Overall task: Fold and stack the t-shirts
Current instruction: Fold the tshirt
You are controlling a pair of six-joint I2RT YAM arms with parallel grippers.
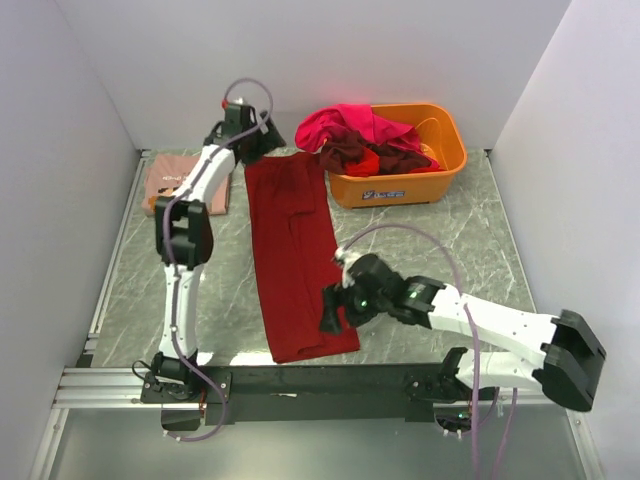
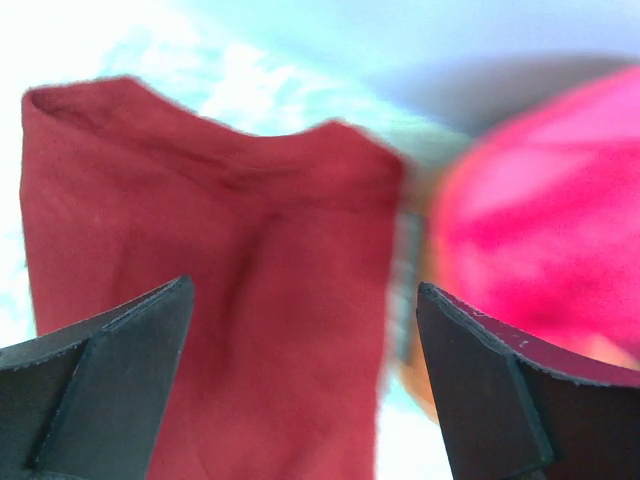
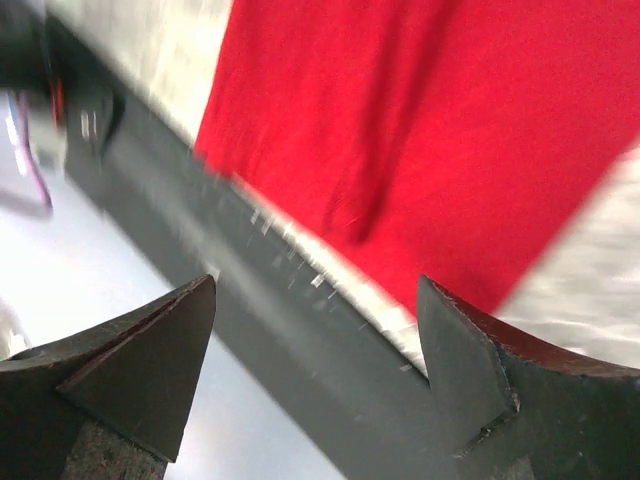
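Marble tabletop (image 1: 455, 235), orange tub (image 1: 395, 190) heaped with crumpled tees (image 1: 355, 130), left hand (image 2: 302, 285) spread, right hand (image 3: 318, 283) spread

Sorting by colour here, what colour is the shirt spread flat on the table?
Plain dark red. The shirt shows best in the top external view.

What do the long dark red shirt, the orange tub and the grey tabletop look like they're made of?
Long dark red shirt: soft matte fabric, likely cotton knit; it lies limp and creased.
Orange tub: smooth moulded plastic, slightly glossy, with a rounded rim.
Grey tabletop: pale-veined marble look, real stone or printed laminate, unclear which.
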